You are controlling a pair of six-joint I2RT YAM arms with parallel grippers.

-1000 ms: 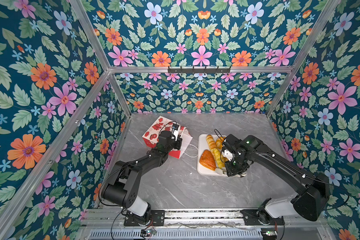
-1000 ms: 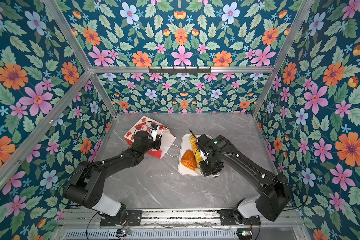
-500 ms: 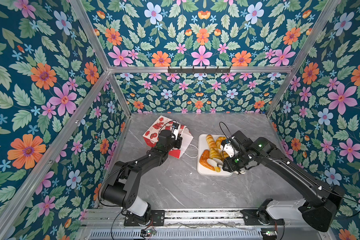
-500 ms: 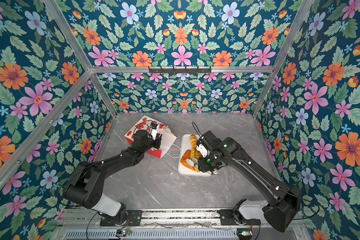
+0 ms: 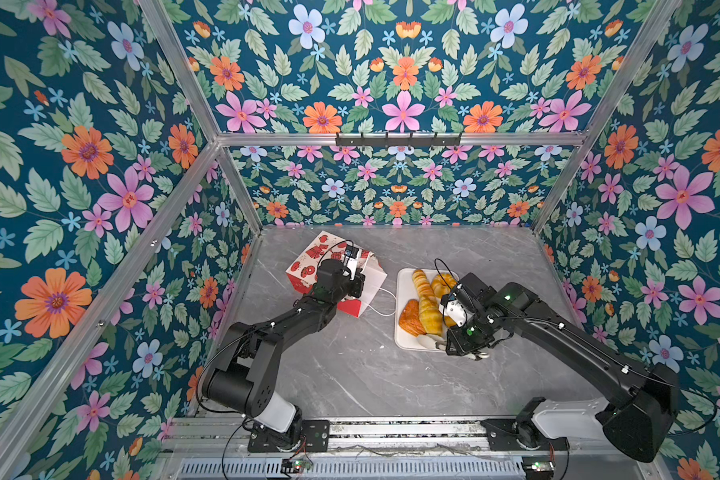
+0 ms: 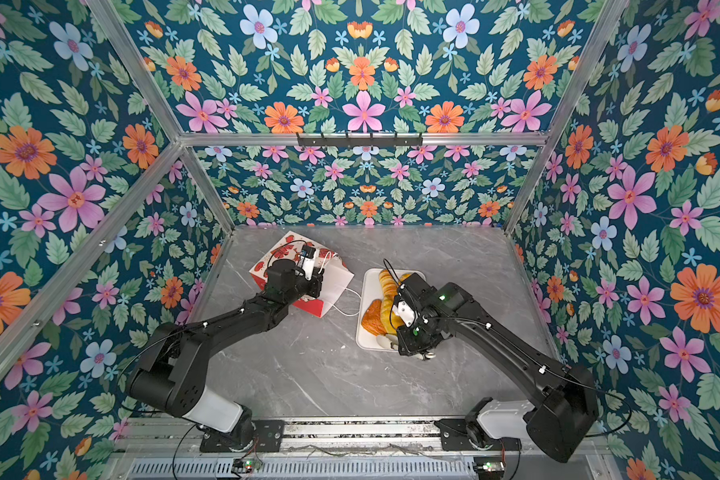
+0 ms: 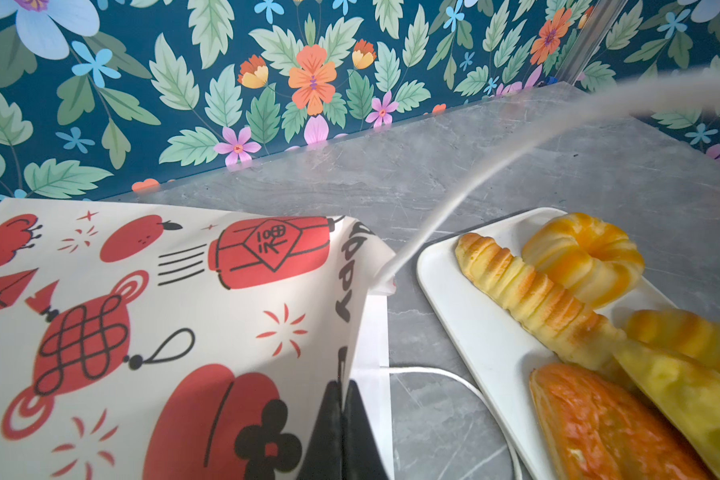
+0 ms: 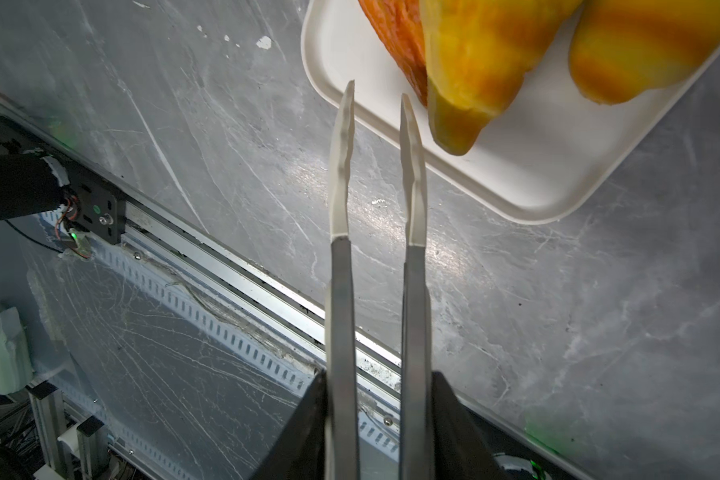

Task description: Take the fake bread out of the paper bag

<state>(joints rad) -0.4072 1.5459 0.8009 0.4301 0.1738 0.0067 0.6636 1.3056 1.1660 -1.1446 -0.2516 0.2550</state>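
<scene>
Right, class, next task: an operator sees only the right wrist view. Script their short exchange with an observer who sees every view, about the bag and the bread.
Operator: I see only a corner of the tray and two yellow pastries and part of an orange one. Is the paper bag being held?
Observer: Yes. The left gripper is shut on the edge of its mouth.
Operator: What bread lies beyond what I see?
Observer: A ring and a long ridged stick lie at the tray's far end.

tabletop (image 5: pixel 371 374) open in front, fake bread (image 5: pixel 429 316) crowding tray (image 5: pixel 406 341)
</scene>
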